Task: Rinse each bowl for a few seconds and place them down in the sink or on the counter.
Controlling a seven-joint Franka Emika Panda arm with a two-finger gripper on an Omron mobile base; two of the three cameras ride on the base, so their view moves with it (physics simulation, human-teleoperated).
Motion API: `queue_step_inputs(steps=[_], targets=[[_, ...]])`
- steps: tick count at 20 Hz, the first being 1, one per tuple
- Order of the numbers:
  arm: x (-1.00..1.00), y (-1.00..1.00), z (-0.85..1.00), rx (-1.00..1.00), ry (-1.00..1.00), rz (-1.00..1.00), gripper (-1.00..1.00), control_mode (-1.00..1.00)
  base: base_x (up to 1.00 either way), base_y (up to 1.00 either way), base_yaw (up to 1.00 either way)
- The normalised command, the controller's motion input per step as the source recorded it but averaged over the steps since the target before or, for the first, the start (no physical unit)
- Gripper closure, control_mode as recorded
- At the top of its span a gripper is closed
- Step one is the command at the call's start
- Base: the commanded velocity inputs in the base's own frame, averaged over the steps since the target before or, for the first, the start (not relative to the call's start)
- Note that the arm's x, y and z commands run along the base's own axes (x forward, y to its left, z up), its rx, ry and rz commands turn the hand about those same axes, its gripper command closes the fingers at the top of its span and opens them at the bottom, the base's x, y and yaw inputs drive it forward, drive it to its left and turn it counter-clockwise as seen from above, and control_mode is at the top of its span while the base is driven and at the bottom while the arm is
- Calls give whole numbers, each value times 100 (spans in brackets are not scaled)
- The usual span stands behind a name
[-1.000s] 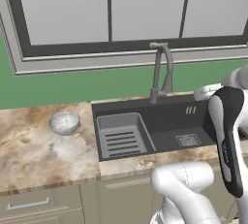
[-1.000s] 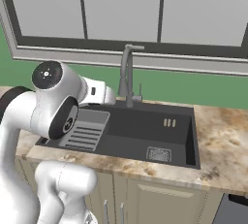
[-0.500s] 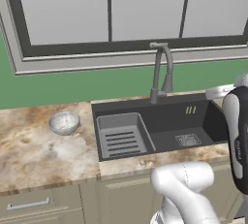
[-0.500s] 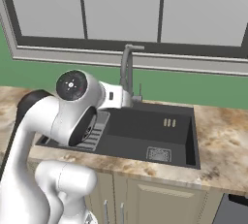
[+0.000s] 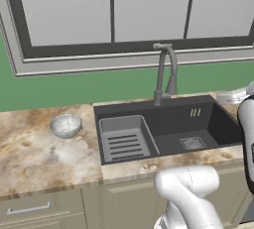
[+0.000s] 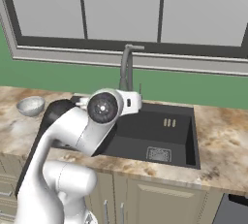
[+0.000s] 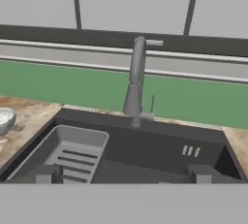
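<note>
A speckled grey-white bowl (image 5: 65, 125) stands upright on the counter (image 5: 34, 161) left of the sink (image 5: 173, 119). The same bowl (image 6: 30, 105) appears in the right base view and at the left edge of the hand view (image 7: 4, 120). My gripper (image 7: 123, 174) is open, with nothing between its fingertips (image 7: 48, 173). It hovers in front of the sink (image 7: 160, 145), facing the grey gooseneck faucet (image 7: 135, 80), well away from the bowl. No water runs from the faucet (image 5: 166, 69).
A grey slotted insert tray (image 5: 124, 141) fills the left half of the basin, with a drain (image 5: 191, 143) to its right. My arm's elbow (image 6: 102, 107) hides the sink's left part in the right base view. Marbled counter (image 6: 227, 150) continues right of the sink.
The arm has swung rightward: its elbow crossed toward the sink's middle in the right base view and slid to the right edge of the left base view. The bowl stayed put.
</note>
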Motion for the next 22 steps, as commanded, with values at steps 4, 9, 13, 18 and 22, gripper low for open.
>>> queue_step_inputs(steps=[4, 9, 13, 18, 22], targets=[[36, 0, -17, -1, -14, 10, -100, -100, 0, 0, 0], [40, -1, -10, -1, -10, 8, -100, -100, 0, 0, 0], [28, -10, -12, 0, -9, 10, -100, -100, 0, 0, 0], [28, -20, -13, 1, -6, 12, -100, -100, 0, 0, 0], [20, -28, -14, 3, -4, 14, -100, -100, 0, 0, 0]])
